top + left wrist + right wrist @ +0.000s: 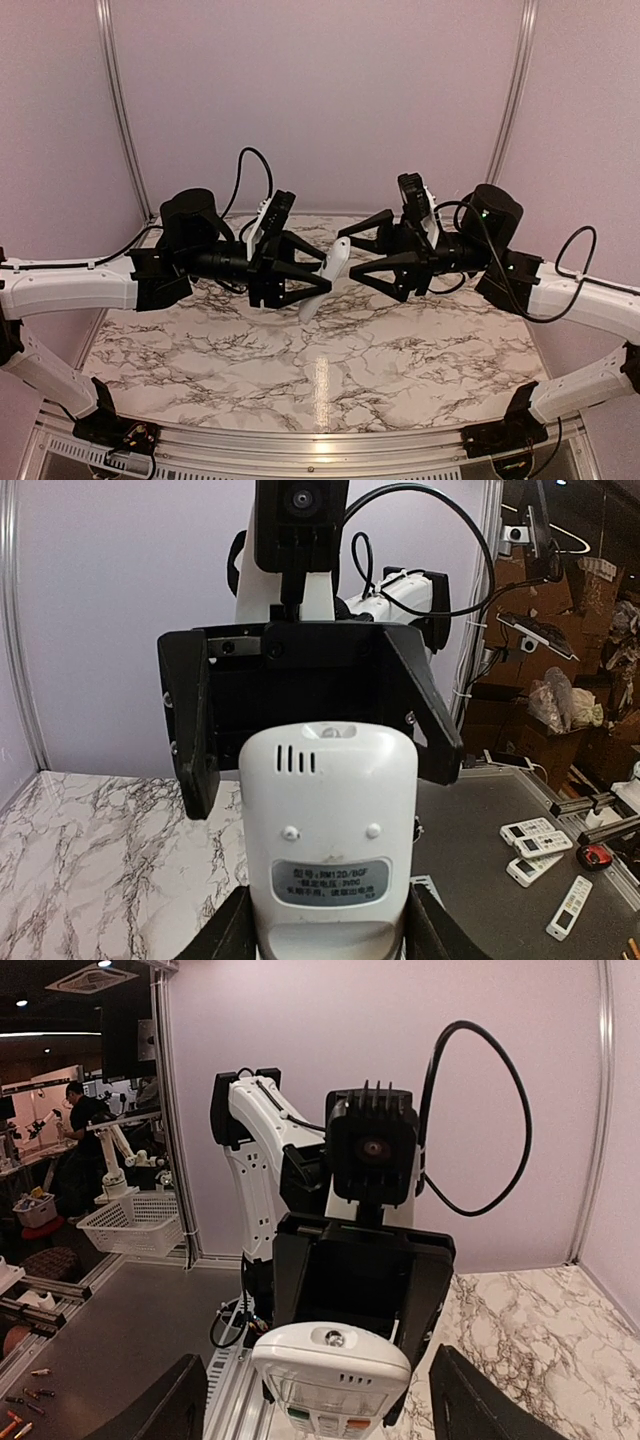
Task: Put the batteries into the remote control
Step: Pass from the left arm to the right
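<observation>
The white remote control [334, 268] hangs tilted in the air between my two grippers, above the marble table [300, 370]. My left gripper [308, 272] is shut on its lower part. In the left wrist view the remote's plain back with a grey label [330, 880] stands between my fingers [232, 932]. My right gripper [366, 252] is open, its jaws spread wide on either side of the remote's top end without touching. The right wrist view shows the remote's top end and buttoned face [330, 1375] between my spread fingers [170, 1405]. The batteries are on the dark surface at the lower left of the right wrist view.
Pink walls and aluminium posts [120, 110] close in the table at the back and sides. Beyond the table, several spare remotes [535, 838] lie on a dark surface, and a white basket [135, 1225] stands on another.
</observation>
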Tool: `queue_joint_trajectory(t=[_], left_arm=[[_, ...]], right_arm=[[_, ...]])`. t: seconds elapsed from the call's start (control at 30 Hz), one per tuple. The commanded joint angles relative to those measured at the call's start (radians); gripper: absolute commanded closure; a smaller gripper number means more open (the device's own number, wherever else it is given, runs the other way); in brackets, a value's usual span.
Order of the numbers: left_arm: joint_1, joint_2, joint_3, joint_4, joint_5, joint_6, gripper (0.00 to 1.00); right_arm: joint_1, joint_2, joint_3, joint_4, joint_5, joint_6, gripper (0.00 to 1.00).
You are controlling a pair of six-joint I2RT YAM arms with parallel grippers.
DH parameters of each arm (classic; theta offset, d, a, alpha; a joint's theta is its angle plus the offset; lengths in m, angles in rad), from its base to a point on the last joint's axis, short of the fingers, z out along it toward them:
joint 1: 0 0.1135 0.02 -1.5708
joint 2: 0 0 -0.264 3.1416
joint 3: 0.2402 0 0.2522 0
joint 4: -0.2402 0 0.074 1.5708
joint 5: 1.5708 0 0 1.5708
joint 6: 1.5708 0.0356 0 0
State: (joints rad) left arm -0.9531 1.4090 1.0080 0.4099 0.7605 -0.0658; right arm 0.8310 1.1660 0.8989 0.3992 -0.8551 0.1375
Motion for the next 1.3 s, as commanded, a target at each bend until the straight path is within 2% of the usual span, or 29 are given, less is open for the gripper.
queue_joint_trajectory(t=[0.0, 0.6, 0.8, 0.97, 1.1, 1.27], left_arm=[[-0.003, -0.023, -0.018, 0.122, 0.013, -0.044, 0.79], [-0.003, -0.013, -0.042, 0.151, -0.072, -0.037, 0.79], [-0.003, -0.004, -0.039, 0.134, -0.09, -0.029, 0.79], [-0.003, -0.006, -0.037, 0.1, -0.111, -0.017, 0.78], [-0.003, -0.016, -0.046, 0.072, -0.153, -0.009, 0.62], [0.012, -0.06, -0.075, 0.003, -0.235, -0.012, 0.27]], right_arm=[[0.028, 0.038, 0.056, 0.015, 0.007, -0.013, 0.27], [0.042, 0.105, 0.067, 0.083, 0.041, 0.037, 0.39], [0.042, 0.113, 0.07, 0.094, 0.038, 0.05, 0.49], [0.042, 0.114, 0.076, 0.079, 0.037, 0.049, 0.66], [0.043, 0.112, 0.088, 0.036, 0.06, 0.031, 0.77], [0.03, 0.105, 0.116, -0.06, 0.111, 0.009, 0.82]])
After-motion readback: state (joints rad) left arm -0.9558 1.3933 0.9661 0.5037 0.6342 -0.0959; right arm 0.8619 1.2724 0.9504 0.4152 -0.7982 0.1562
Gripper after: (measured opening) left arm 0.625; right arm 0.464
